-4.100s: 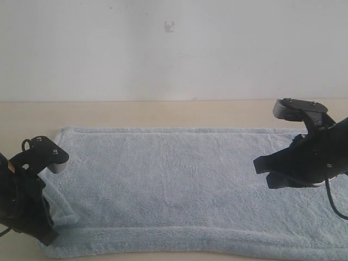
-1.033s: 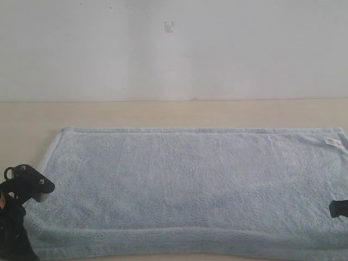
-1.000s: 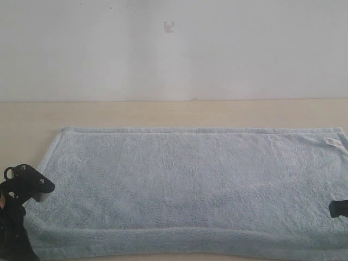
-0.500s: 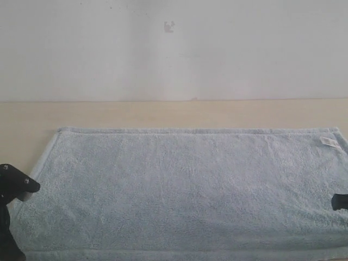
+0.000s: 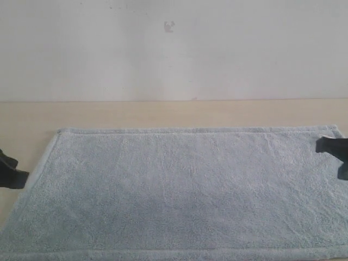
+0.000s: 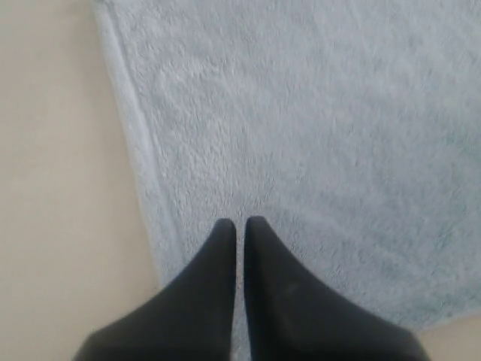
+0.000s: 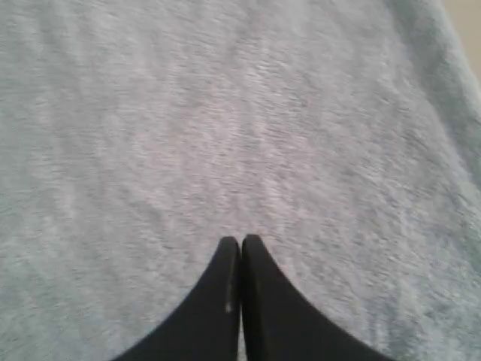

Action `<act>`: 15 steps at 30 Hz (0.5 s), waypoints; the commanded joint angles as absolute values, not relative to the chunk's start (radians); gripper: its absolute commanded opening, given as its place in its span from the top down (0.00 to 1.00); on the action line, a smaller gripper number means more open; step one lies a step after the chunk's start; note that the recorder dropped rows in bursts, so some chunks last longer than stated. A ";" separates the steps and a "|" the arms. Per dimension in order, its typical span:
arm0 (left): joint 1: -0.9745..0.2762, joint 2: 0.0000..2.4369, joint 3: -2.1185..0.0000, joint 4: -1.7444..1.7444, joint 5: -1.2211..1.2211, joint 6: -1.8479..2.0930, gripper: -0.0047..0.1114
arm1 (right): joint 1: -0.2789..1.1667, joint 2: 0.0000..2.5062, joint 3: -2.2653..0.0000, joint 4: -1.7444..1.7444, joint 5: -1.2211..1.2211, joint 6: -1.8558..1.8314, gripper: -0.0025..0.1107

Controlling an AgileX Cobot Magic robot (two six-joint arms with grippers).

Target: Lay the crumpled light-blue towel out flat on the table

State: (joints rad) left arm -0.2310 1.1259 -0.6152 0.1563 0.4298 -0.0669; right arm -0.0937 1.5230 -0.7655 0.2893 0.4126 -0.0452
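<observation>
The light-blue towel (image 5: pixel 179 190) lies spread out flat on the beige table (image 5: pixel 163 114), its hemmed edges straight; its white label is hidden. At the towel's left edge my left gripper (image 5: pixel 8 171) shows only as a dark tip. The left wrist view has this gripper (image 6: pixel 240 222) shut and empty, hovering over the towel (image 6: pixel 316 135) just inside its hem. My right gripper (image 5: pixel 334 155) is over the towel's far right corner. In the right wrist view it (image 7: pixel 240 239) is shut with nothing held, above plain terry (image 7: pixel 225 113).
A plain white wall (image 5: pixel 174 49) rises behind the table. Bare table (image 6: pixel 60 188) runs along the towel's left side and behind it. The towel's near edge reaches the bottom of the exterior view.
The folded near strip of the towel has opened out toward the front, so the towel lies wider. Both arms have shifted: the left one outward to the left, the right one toward the far corner.
</observation>
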 commanded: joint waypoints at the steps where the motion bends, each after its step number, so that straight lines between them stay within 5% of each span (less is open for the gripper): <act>1: -0.227 0.894 -0.496 0.147 0.277 -0.253 0.93 | 0.037 1.365 -0.766 0.305 0.393 -0.119 0.98; 7: -0.200 0.433 -0.264 0.189 0.078 -0.378 0.93 | 0.279 0.918 -0.598 0.305 0.030 -0.337 0.98; 15: -0.094 0.000 -0.147 0.211 0.159 -0.421 0.93 | 0.288 0.376 -0.318 0.313 -0.093 -0.263 0.98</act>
